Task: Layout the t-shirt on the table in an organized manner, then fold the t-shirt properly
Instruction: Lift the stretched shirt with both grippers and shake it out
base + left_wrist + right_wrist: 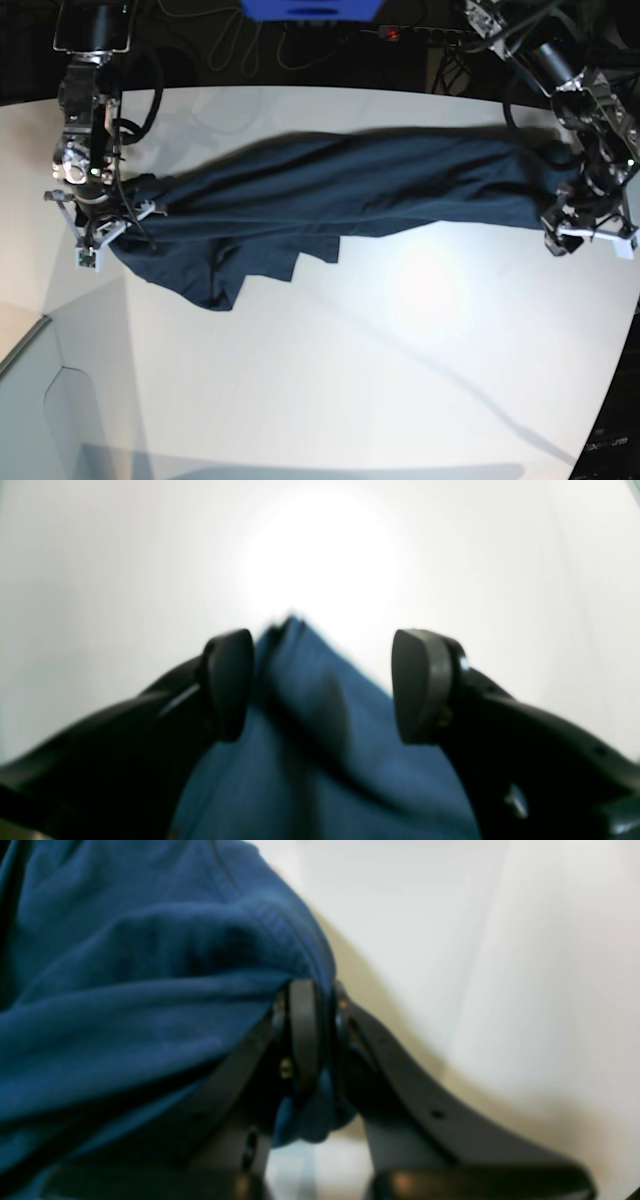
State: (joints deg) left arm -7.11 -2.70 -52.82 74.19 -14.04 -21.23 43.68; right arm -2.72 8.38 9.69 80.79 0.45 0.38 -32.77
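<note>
From the base view we are seeing the plain dark navy-blue, soft and wrinkly cloth t-shirt [340, 195] stretching in a long band across the far half of the large smooth white bench [400, 380], running from about nine o'clock to about three o'clock. A loose flap of it is sagging toward seven o'clock. Its two ends are reaching the two arms, yet this view is too small to tell us how either tool is standing.

The wrist views are giving us that. In the left wrist view the left tool [322, 685], which is sitting at three o'clock in the base view [590, 228], is standing with its black jaws spread wide. A narrow ridge of the blue cloth [320, 740] is running up between them toward twelve o'clock, close against the jaw on the nine o'clock side and apart from the other; neither jaw is pinching it. The picture is blurred, so we cannot tell whether the near jaw is actually touching the cloth.

In the right wrist view the right tool [312, 1035], at nine o'clock in the base view [95, 225], is clamping its jaws nearly together on a bunched hem of the shirt [125, 990]. A small tuft is poking out below the jaws at six o'clock, and the rest is piling up toward ten o'clock over the pale bench [500, 965].
</note>
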